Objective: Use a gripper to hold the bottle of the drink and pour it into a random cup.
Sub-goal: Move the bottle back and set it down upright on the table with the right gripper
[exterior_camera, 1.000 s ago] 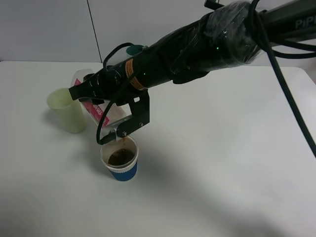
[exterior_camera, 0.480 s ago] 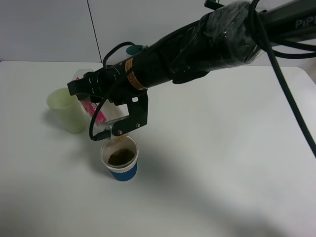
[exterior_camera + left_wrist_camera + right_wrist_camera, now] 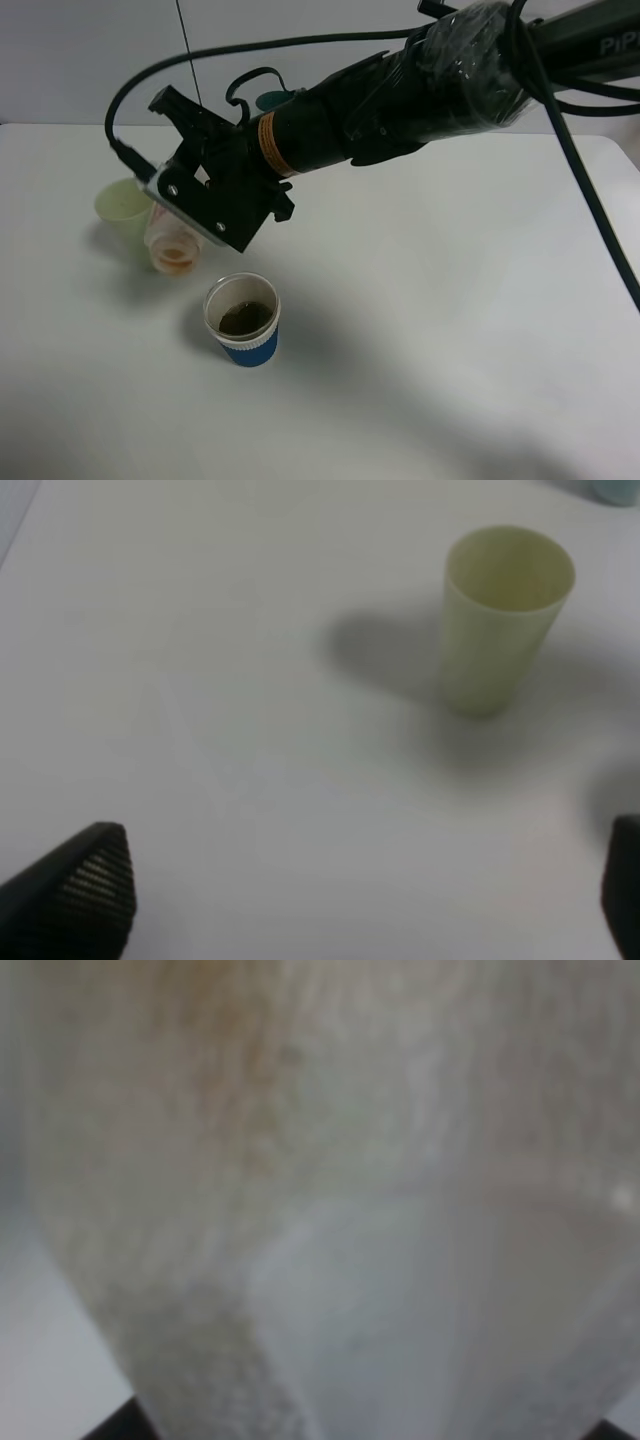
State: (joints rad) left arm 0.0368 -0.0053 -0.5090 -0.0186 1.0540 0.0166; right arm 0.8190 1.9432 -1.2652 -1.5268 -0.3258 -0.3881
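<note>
The right pincer has turned back and pulled the bottle away from the cup. Pouring has stopped.

Only readable txt: white letters "PiP", cut off by the frame edge, far upper right of the exterior high view, on the dark grey arm link. Orange band on the wrapped arm, upper centre-left, has small dark print, too small to read. bottle, left-centre: label print not legible. Both wrist views: no readable txt.
</note>
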